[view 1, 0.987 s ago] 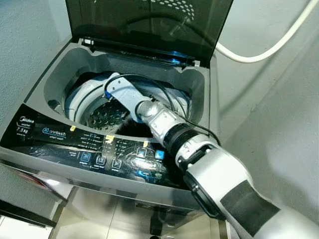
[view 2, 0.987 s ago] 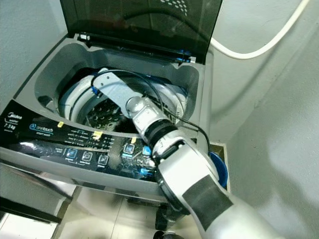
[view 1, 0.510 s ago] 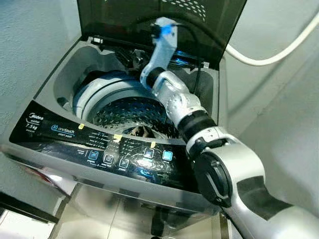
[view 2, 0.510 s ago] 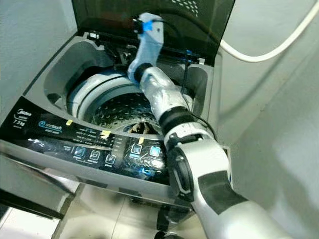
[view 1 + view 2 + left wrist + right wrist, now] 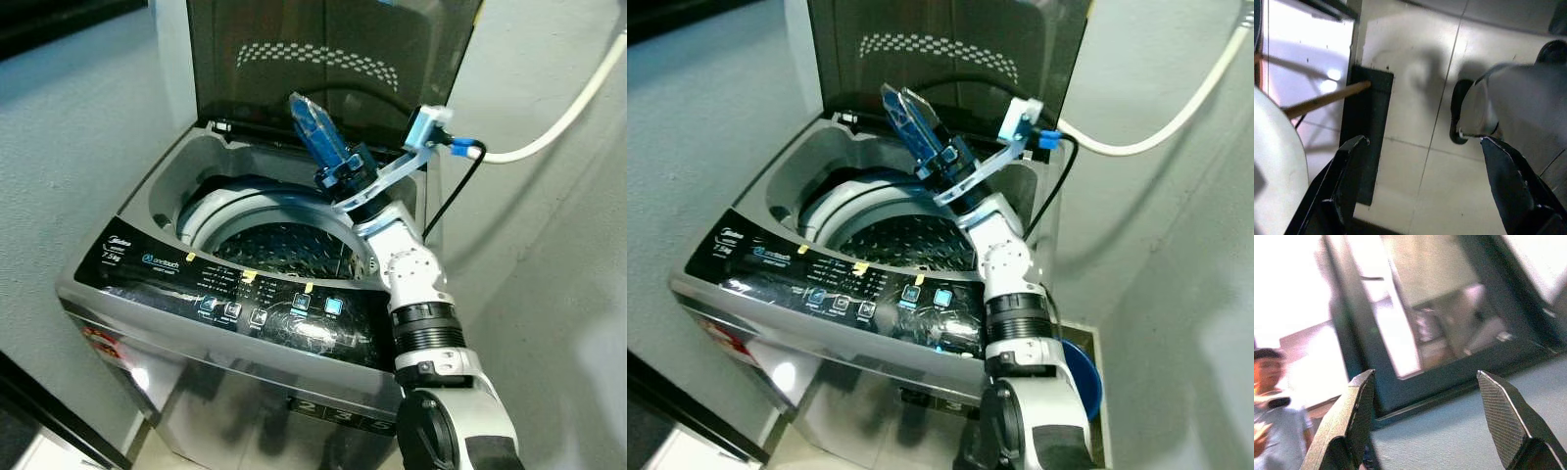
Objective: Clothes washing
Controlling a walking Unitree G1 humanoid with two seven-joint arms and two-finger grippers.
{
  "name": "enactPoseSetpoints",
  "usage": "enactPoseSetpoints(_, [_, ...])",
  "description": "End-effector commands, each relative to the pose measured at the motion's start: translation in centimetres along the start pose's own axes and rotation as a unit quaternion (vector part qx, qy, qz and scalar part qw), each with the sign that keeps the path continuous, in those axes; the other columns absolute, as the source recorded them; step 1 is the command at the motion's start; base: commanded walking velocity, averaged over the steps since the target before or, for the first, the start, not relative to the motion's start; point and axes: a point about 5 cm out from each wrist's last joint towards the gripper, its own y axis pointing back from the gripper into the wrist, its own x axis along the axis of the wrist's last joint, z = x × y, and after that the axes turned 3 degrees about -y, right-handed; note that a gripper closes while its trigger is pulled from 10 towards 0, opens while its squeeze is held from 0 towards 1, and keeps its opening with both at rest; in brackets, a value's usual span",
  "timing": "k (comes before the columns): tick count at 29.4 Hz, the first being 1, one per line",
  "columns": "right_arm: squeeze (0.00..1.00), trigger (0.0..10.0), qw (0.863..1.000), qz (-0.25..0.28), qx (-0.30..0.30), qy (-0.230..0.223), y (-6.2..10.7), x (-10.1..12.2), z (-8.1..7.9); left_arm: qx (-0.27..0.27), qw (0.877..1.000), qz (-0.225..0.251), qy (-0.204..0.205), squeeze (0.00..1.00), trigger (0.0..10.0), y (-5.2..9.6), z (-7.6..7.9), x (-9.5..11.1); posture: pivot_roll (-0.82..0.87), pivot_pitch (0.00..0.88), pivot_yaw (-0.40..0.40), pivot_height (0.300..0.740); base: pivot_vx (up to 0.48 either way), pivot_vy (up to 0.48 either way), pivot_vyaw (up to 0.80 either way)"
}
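Left gripper (image 5: 1420,191) points down at a pale tiled floor (image 5: 1415,63), its two black fingers (image 5: 1344,181) spread wide apart with nothing between them. A dark rectangular mat (image 5: 1364,132) lies on the tiles beside a brightly lit patch. A thin wooden stick (image 5: 1327,99) slants across from a white rounded object (image 5: 1273,161) at the frame edge onto the mat. A grey robot leg and dark foot (image 5: 1484,110) stand on the tiles near the other finger.
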Motion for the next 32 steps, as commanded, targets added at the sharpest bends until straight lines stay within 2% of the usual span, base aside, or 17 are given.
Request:
enactPoseSetpoints(1, [0.00,10.0,1.000,-0.002,0.015,-0.008,0.2,-0.2,-0.3,-0.020,1.000,-0.007,-0.008,0.00,10.0,0.0,0.8,-0.1,0.19,0.000,-0.047,0.740,0.000,0.000,0.00])
enactPoseSetpoints(3, [0.00,10.0,0.999,-0.021,0.042,-0.014,0.8,-0.6,-1.0,-0.020,1.000,-0.009,-0.007,0.00,10.0,-0.1,0.6,0.2,0.19,0.000,-0.046,0.740,0.000,0.000,0.00])
enactPoseSetpoints(7, [0.00,10.0,0.998,-0.036,0.047,-0.012,1.3,-1.0,-1.2,-0.019,1.000,-0.013,-0.006,0.00,10.0,-0.2,0.5,0.2,0.19,0.000,-0.045,0.740,-0.244,0.000,0.00])
enactPoseSetpoints(17, [0.00,10.0,0.993,-0.108,0.037,-0.016,3.6,-2.6,-1.5,-0.024,0.999,-0.035,0.002,0.00,10.0,0.1,0.9,-0.9,0.18,0.000,-0.060,0.740,-0.329,0.000,0.00])
enactPoseSetpoints(25, [0.00,10.0,0.990,-0.139,0.020,-0.026,5.0,-3.8,-1.1,-0.026,0.999,-0.043,0.001,0.00,10.0,0.2,1.0,-1.3,0.18,0.000,-0.067,0.740,-0.325,0.000,0.00])
enactPoseSetpoints(28, [0.00,10.0,0.983,-0.183,0.003,-0.032,6.9,-5.1,-0.5,-0.028,0.998,-0.048,-0.001,0.00,10.0,0.2,1.2,-1.4,0.18,0.000,-0.067,0.740,-0.322,0.000,0.00])
enactPoseSetpoints(29, [0.00,10.0,0.983,-0.183,0.003,-0.032,6.9,-5.1,-0.5,-0.028,0.998,-0.048,-0.001,0.00,10.0,0.2,1.2,-1.4,0.18,0.000,-0.067,0.740,-0.322,0.000,0.00])
enactPoseSetpoints(31, [0.00,10.0,0.975,-0.219,-0.011,-0.035,8.3,-6.1,-0.2,-0.029,0.998,-0.050,-0.002,0.00,10.0,0.2,1.2,-1.4,0.18,0.000,-0.070,0.740,-0.319,0.000,0.00])
enactPoseSetpoints(32, [0.00,10.0,0.975,-0.219,-0.011,-0.035,8.3,-6.1,-0.2,-0.029,0.998,-0.050,-0.002,0.00,10.0,0.2,1.2,-1.4,0.18,0.000,-0.070,0.740,-0.319,0.000,0.00])
